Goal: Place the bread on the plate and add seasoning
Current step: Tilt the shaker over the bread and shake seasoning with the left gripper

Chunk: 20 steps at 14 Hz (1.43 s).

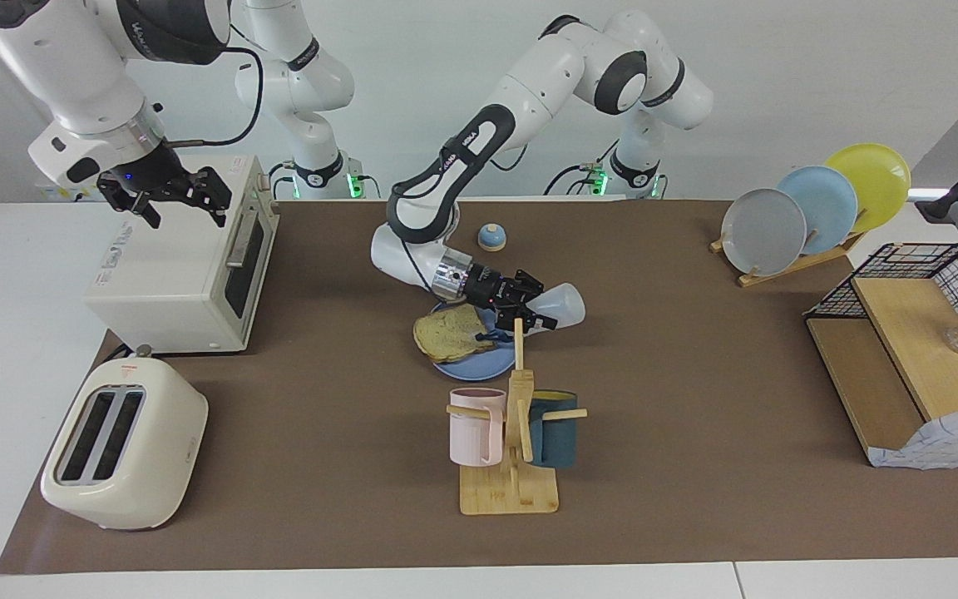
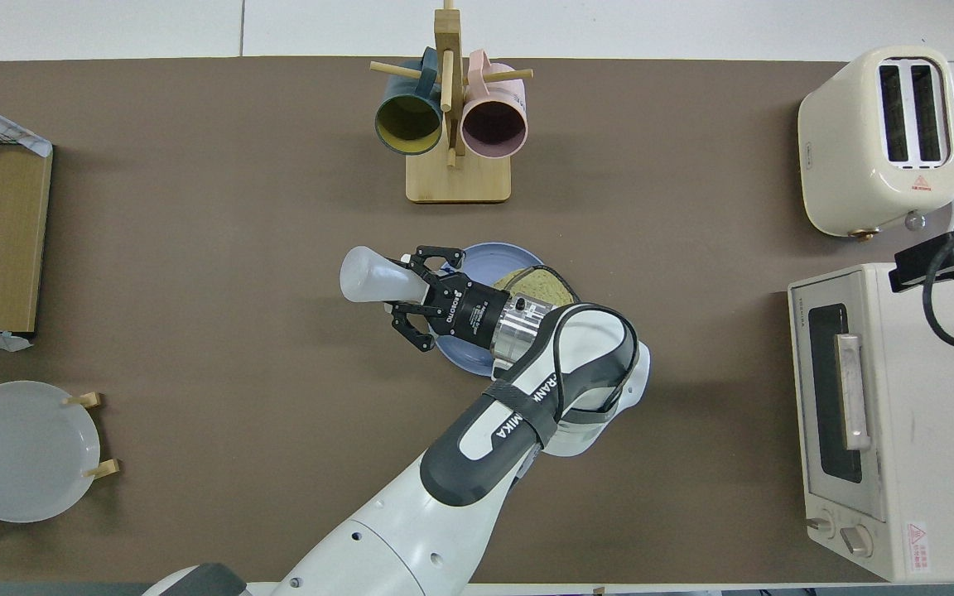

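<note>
Brown table mat carries the blue plate (image 1: 479, 363) with the bread (image 1: 452, 331) under the left gripper (image 1: 534, 309), clamped on the light, probably squeezable seasoning bottle (image 1: 560, 304) near its cap, while the right gripper (image 1: 182, 198) waits, jaws wide, above the oven (image 1: 171, 274).

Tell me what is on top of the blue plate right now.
The bread lies on the plate. The left gripper, shut on the seasoning, hangs over its rim and hides part of it.
</note>
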{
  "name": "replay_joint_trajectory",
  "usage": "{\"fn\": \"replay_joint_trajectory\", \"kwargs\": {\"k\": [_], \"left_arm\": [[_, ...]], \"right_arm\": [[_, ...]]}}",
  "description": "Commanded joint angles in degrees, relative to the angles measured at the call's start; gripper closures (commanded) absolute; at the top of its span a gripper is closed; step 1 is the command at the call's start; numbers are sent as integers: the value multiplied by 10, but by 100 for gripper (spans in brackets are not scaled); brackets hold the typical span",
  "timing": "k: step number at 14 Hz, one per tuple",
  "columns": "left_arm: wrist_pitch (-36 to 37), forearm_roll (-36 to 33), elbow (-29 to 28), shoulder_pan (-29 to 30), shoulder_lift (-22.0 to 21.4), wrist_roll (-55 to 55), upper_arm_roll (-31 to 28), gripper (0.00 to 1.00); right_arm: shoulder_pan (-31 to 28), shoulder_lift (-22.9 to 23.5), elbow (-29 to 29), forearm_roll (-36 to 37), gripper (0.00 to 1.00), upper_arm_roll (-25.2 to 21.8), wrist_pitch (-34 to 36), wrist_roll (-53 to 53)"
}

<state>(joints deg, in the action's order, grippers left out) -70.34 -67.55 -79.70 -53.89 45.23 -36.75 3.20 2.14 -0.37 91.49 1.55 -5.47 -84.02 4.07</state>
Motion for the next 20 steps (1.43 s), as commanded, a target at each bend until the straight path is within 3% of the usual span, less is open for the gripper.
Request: {"fn": "replay_joint_trajectory", "kwargs": {"k": [1,6,10,18,20], "left_arm": [[-8,-13,-16,-4,-14,-13,-1,100],[14,27,-11,-62,-18,-13,-1,100],[21,25,-9,-68,-20,-13,-1,100],[-4,-12,-11,27,-15,-11,-8,100],[-8,-12,-11,27,-15,-11,-8,100]], "right_arm": [[-3,-9,7,2,0,1,1,10],[-3,-9,7,2,0,1,1,11],[-3,-9,8,2,0,1,1,11],[-3,-9,8,2,0,1,1,11],[-3,-9,7,2,0,1,1,10]]}}
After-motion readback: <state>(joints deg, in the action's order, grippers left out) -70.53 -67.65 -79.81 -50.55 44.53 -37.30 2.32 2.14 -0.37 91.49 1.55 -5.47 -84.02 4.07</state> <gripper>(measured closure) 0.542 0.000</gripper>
